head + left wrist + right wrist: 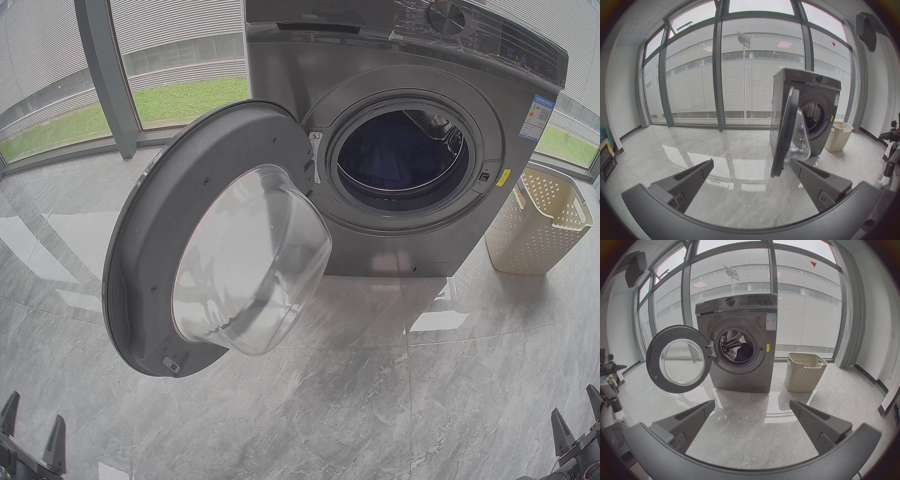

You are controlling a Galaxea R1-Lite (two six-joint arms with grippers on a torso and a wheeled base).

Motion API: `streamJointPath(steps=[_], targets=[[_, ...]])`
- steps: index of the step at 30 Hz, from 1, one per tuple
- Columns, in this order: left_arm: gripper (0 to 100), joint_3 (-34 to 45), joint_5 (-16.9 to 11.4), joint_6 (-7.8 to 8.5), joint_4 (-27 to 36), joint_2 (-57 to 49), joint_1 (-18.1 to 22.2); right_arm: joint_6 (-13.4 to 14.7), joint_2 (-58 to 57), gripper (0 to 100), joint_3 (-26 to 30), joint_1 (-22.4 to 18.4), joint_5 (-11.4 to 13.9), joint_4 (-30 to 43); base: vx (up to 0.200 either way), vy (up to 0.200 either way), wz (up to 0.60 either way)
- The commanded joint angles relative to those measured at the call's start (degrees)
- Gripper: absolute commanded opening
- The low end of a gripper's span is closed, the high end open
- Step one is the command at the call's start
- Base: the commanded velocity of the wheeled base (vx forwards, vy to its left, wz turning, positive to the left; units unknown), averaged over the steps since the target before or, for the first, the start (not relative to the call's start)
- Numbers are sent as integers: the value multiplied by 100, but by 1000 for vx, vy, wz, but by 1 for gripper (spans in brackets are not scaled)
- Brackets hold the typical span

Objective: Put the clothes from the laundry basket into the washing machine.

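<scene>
The grey washing machine (406, 162) stands on the floor with its round door (206, 244) swung wide to its left. Dark blue clothes (390, 153) lie inside the drum, also visible as clothes (744, 352) in the right wrist view. A cream laundry basket (540, 222) sits just right of the machine; the basket (804, 371) shows nothing above its rim. My left gripper (751, 164) is open, held low and well back from the machine, at the near left. My right gripper (751, 404) is open too, at the near right. Neither holds anything.
Glossy grey tiled floor (350, 387) stretches between me and the machine. Tall windows (743, 72) run behind the machine, with a grey pillar (106, 75) at the back left. The open door juts out over the floor on the left side.
</scene>
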Motion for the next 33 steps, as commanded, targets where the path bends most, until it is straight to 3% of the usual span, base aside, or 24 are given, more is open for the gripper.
streamJointPath(steps=[1,5,6,8,11,19,22,27,33], targets=[[100,-1269,-225,-85,-134,1442,-491,4,-11,100,57,-2,-1,6,0,0,0],[100,-1497,-357,-252,-433,2382,-887,4,-11,100,57,-2,-1,6,0,0,0],[100,-1735,-419,-499,-749,2962,-1151,4,-20,100,57,-2,-1,6,0,0,0],[100,-1902,-462,-604,-828,3261,-1282,4,-11,100,57,-2,-1,6,0,0,0],[100,-2227,-665,-912,-899,4008,-1406,4,-20,100,57,-2,-1,-3,0,0,0],[100,-2543,-1333,-920,-943,4992,-1406,-4,-20,100,57,7,-1,6,0,0,0],[100,-2587,-1412,-912,-1083,5238,-1406,-4,-11,100,57,7,-1,6,0,0,0],[100,-2561,-1491,-912,-1901,5906,-1432,-4,-20,100,57,7,-1,6,0,0,0],[100,-2543,-1631,-920,-2050,5924,-2100,-4,-20,100,57,-2,-1,6,0,0,0]])
